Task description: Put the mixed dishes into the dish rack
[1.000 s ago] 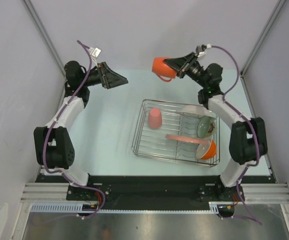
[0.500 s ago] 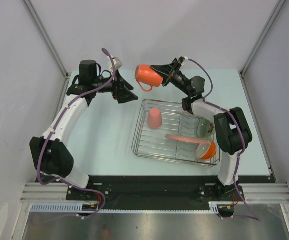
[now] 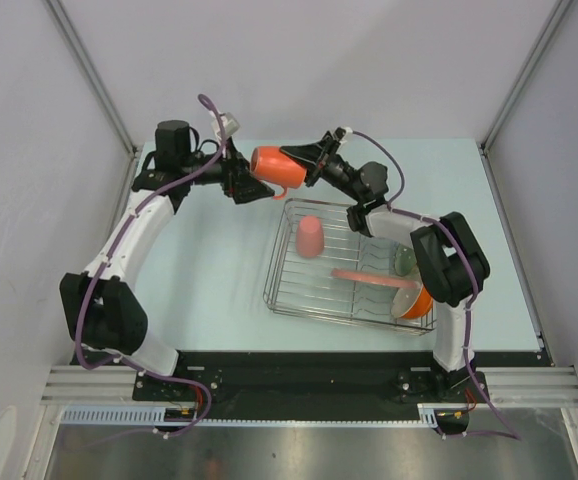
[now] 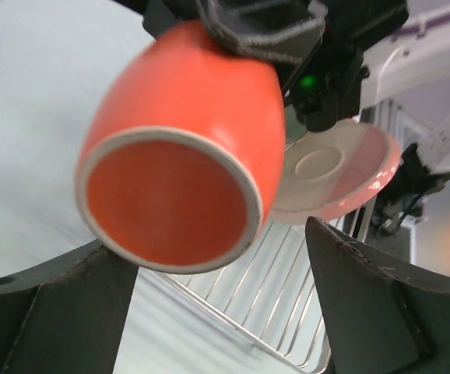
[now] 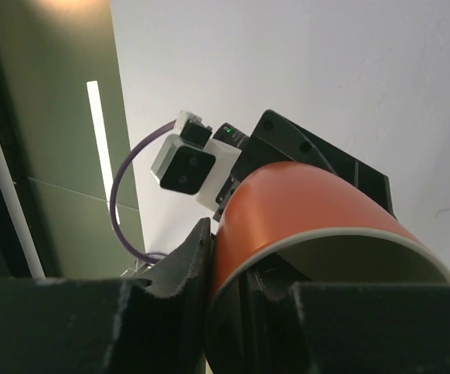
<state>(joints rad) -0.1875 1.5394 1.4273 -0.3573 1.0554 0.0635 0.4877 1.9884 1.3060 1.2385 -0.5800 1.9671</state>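
Observation:
The orange mug [image 3: 274, 165] hangs in the air left of the dish rack's [image 3: 281, 262] far corner. My right gripper [image 3: 305, 166] is shut on its rim, one finger outside [image 5: 184, 263] and one inside the wall of the mug [image 5: 311, 202]. My left gripper [image 3: 258, 187] is open right beside the mug's base. In the left wrist view the mug's [image 4: 186, 140] round base faces me above the gap between my wide-open fingers [image 4: 54, 312]. A pink tumbler [image 3: 310, 236], a green bowl [image 3: 405, 260], a pink-and-cream plate [image 3: 374, 277] and an orange bowl [image 3: 417, 300] sit in the rack.
The rack's wires [image 4: 287, 265] and the pink-rimmed plate [image 4: 338, 167] lie below and behind the mug in the left wrist view. Bare pale tabletop [image 3: 209, 260] lies left of the rack. Grey walls stand at the back and on both sides.
My right arm has carried the mug leftwards to beyond the rack's left corner. My left arm swung right to meet it; its jaws stayed open.

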